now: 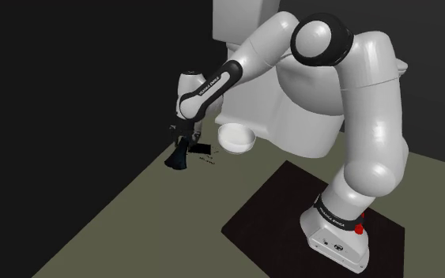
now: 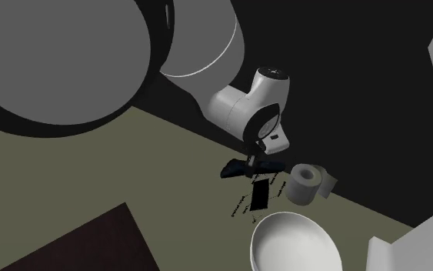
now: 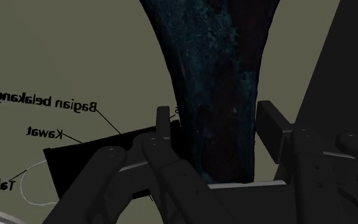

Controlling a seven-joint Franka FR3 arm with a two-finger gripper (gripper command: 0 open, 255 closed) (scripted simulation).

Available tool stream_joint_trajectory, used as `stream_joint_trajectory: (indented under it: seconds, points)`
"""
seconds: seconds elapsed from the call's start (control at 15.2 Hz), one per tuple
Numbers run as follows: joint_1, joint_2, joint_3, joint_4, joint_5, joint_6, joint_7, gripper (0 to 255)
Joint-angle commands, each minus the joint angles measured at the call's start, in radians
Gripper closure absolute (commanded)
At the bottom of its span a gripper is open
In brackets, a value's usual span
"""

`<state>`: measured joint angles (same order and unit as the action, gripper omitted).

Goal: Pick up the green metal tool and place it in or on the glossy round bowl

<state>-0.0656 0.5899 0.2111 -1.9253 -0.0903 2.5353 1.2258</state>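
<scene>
**End effector open around a dark tool near the white bowl**

End effector point(image 3: 215, 127) fingers point(image 3: 163, 130) stand open on both sides of a dark blue-green tool point(image 3: 209, 70), whose mottled body widens away from them. In the shoulder view the tool is below the end effector over the olive floor point(image 1: 126, 229), near the glossy white bowl point(image 1: 236, 140) that sits at the foot of a toilet point(image 1: 292, 118). Whether the tool's tip touches the floor I cannot tell. Under it lies a black panel point(image 3: 85, 162) with mirrored black captions on leader lines: "Bagian belakang", "Kawat" and "Tali". A toilet paper roll point(image 2: 305, 183) stands near the bowl.
</scene>
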Motion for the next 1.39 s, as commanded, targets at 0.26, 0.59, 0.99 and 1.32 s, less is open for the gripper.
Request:
stream_joint_trajectory:
  seconds: [0.26,0.59,0.99,1.32]
  points:
    - [-0.011,-0.067,0.013,-0.013,0.015,-0.053,-0.007,255]
    - [-0.019,-0.116,0.022,-0.012,0.028,-0.102,-0.013,255]
    - [-0.026,-0.17,0.032,-0.004,0.042,-0.164,-0.019,255]
    - [-0.032,-0.212,0.038,0.009,0.054,-0.218,-0.024,255]
